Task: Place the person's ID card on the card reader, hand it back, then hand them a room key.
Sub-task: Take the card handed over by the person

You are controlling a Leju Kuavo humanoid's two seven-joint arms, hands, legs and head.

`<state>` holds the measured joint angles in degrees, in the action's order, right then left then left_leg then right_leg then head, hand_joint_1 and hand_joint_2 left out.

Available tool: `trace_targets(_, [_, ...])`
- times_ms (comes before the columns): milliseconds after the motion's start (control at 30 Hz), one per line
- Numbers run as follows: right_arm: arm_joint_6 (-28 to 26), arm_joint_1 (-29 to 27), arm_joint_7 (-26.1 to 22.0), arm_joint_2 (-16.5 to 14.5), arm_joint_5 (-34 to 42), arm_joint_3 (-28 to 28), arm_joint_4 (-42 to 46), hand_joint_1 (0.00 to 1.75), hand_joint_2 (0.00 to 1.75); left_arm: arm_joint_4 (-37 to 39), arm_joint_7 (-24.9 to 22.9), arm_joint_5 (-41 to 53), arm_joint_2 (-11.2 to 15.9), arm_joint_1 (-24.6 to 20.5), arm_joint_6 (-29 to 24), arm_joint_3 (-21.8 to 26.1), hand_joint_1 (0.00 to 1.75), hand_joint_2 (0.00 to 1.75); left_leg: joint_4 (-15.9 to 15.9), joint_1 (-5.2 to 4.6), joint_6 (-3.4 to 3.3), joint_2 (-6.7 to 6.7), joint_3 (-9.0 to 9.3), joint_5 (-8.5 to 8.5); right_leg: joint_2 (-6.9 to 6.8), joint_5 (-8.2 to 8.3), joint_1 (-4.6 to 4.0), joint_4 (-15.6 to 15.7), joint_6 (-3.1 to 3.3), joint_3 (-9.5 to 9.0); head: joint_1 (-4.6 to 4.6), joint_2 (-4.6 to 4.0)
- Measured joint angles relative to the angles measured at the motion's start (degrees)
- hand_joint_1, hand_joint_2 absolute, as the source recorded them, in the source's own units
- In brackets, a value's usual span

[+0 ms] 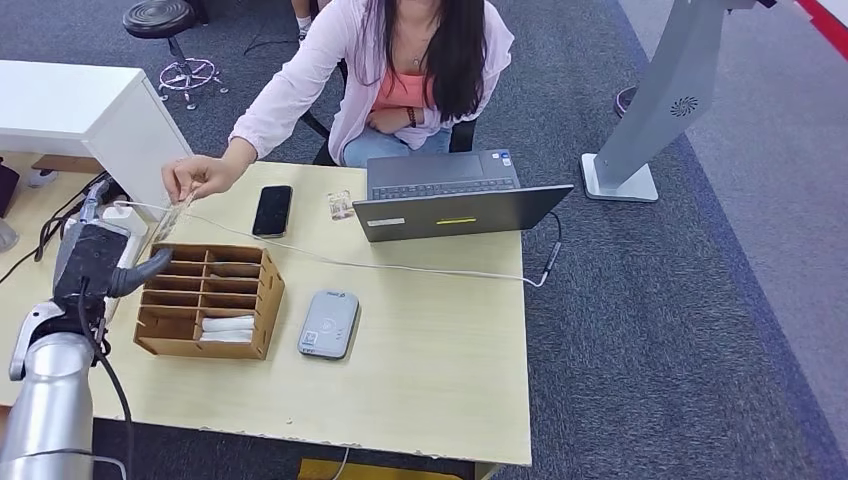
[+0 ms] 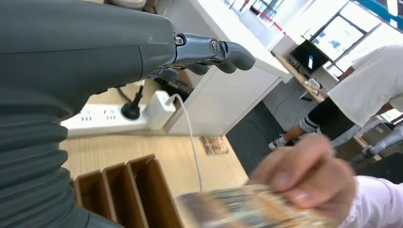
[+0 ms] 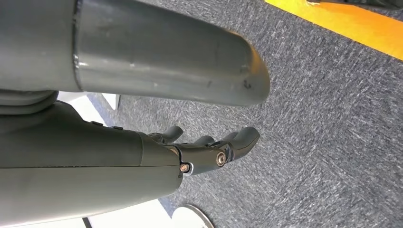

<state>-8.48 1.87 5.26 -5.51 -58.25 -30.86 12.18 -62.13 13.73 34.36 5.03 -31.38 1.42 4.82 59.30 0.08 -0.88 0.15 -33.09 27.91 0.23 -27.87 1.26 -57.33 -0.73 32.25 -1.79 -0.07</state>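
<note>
The person's hand (image 1: 196, 178) holds out one ID card (image 1: 170, 219) at about 11 o'clock on the surface (image 1: 430, 350), just beyond the robot's left hand (image 1: 100, 262), whose fingers are apart and hold nothing. To take it well, the thumb and fingers should likely close on the card's free end, clear of the person's fingertips. The right hand (image 3: 209, 149) hangs over carpet, loosely extended, empty. One card reader (image 1: 329, 324), one wooden organizer (image 1: 205, 300), one phone (image 1: 272, 210), one laptop (image 1: 450, 195).

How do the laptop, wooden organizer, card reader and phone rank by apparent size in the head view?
1. laptop
2. wooden organizer
3. card reader
4. phone, close to the reader and farther from the camera, so unsure.
</note>
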Motion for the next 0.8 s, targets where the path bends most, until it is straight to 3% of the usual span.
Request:
trace_targets(500, [1.59, 0.07, 0.21, 0.76, -5.39, 0.13, -0.26, 0.0, 0.0, 5.55, -6.51, 23.81, 4.86, -12.15, -11.29, -12.17, 0.0, 1.75, 0.01, 0.0, 0.01, 0.01, -0.01, -0.01, 0.02, 0.02, 0.0, -0.02, -0.01, 0.0, 0.0, 0.0])
trace_targets(633, [2.2, 0.07, 0.22, 1.05, -7.12, 0.13, -0.32, 0.0, 0.0, 7.41, -8.05, 30.19, 6.25, -15.38, -14.61, -15.0, 1.75, 1.75, 0.01, 0.0, 0.02, 0.01, -0.01, -0.02, 0.02, 0.02, 0.0, -0.02, -0.01, 0.0, -0.01, 0.0])
trace_targets(800, [2.54, 0.08, 0.07, 1.38, -9.32, 0.13, -0.37, 0.0, 0.0, 9.3, -9.37, 37.27, 7.56, -18.35, -18.26, -17.68, 1.75, 1.75, 0.01, 0.0, 0.01, 0.01, -0.02, -0.02, 0.02, 0.03, 0.0, -0.03, -0.01, 0.0, 0.0, 0.0])
